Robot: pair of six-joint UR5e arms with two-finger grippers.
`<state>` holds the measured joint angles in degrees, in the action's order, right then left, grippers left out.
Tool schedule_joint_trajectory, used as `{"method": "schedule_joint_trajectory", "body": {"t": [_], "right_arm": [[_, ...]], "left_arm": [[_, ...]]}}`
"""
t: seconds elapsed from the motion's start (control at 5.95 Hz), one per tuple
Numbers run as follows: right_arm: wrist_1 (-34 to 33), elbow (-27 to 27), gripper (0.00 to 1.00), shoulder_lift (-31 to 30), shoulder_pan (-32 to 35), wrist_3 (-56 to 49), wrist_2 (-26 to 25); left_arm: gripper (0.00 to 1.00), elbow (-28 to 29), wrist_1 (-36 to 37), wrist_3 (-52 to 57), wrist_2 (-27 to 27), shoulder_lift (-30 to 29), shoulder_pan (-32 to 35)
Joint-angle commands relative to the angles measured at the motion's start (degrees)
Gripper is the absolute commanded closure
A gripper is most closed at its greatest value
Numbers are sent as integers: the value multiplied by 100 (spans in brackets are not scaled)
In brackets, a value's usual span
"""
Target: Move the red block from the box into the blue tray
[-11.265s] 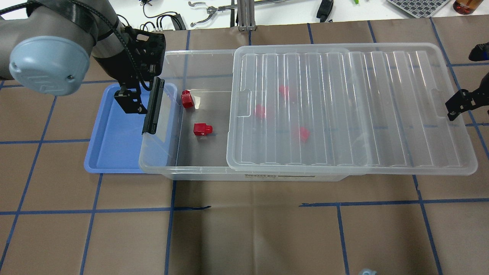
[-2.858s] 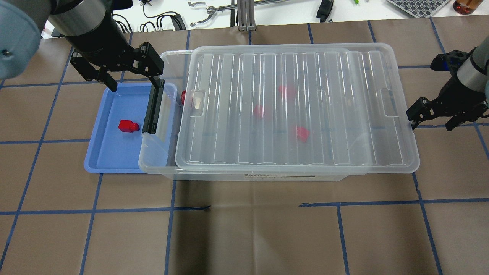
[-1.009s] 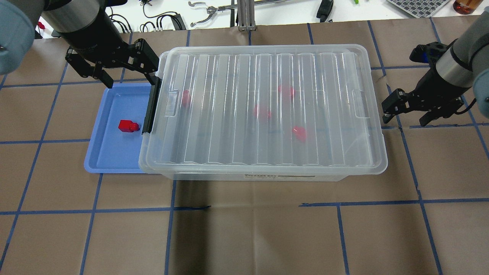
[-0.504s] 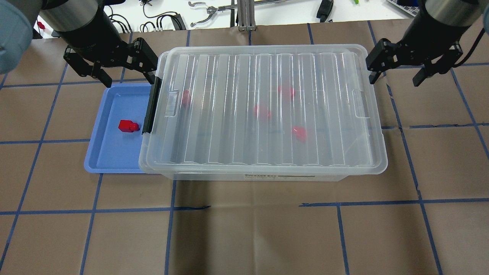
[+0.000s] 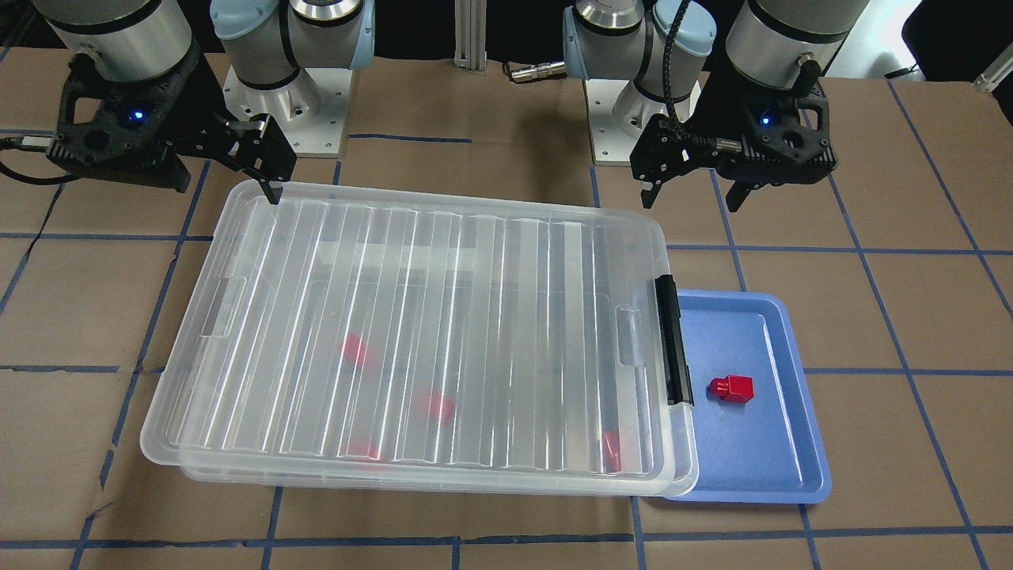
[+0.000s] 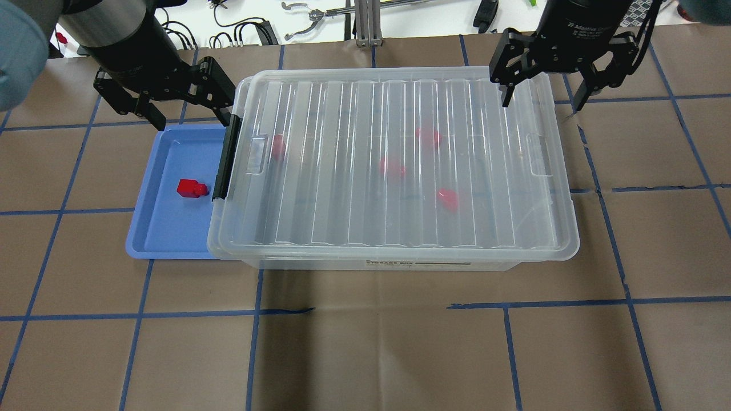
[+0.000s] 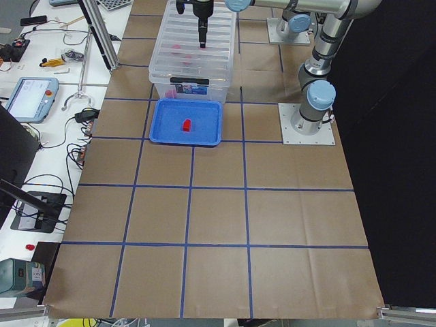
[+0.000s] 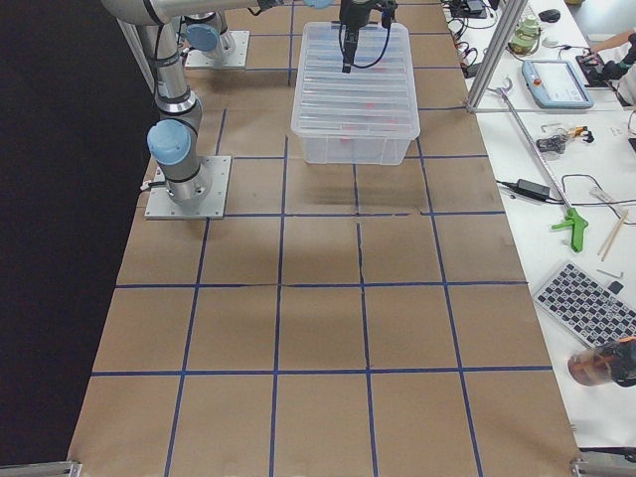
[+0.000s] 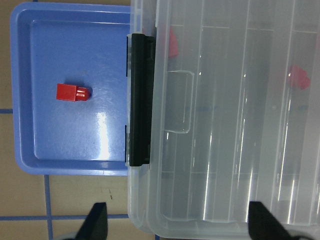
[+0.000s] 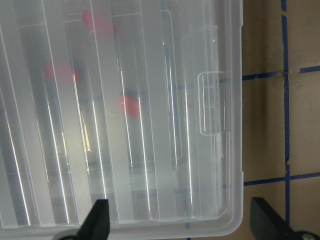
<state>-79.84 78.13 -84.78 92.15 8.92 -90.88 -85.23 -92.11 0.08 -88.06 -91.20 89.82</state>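
Note:
One red block [image 6: 191, 188] lies in the blue tray [image 6: 165, 228], also seen from the front [image 5: 732, 388] and in the left wrist view [image 9: 72, 92]. The clear box [image 6: 400, 264] stands against the tray's right side with its ribbed lid [image 6: 342, 217] fully over it and its black latch [image 6: 224, 157] at the tray end. Several red blocks [image 6: 449, 199] show blurred through the lid. My left gripper [image 6: 193, 121] is open and empty above the tray's far edge. My right gripper [image 6: 542, 103] is open and empty above the lid's far right corner.
Brown paper with a blue tape grid covers the table [image 6: 365, 342]. A workbench with cables and tools [image 6: 308, 23] runs along the far edge. The two arm bases [image 5: 285, 79] [image 5: 625, 79] stand on the robot's side of the box.
The lid has slid left and now covers the whole box. My right gripper has moved from the box's right end to above its far right corner. The left gripper has risen and made a quarter turn.

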Motion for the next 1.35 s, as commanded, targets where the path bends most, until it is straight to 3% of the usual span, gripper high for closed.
{"method": "schedule_joint_trajectory", "body": {"t": [0.0,0.34,1.18], "right_arm": [[29,35,0,-29,-12,-13,-88],[38,184,0,-187,-39,-4,-88],[29,273,0,-232,-74,5,-88]], "left_arm": [[2,7,0,0,-9,14,1],[2,330,-157,27,-18,-152,-17],[2,376,-220,245,-18,-153,-26]]}}
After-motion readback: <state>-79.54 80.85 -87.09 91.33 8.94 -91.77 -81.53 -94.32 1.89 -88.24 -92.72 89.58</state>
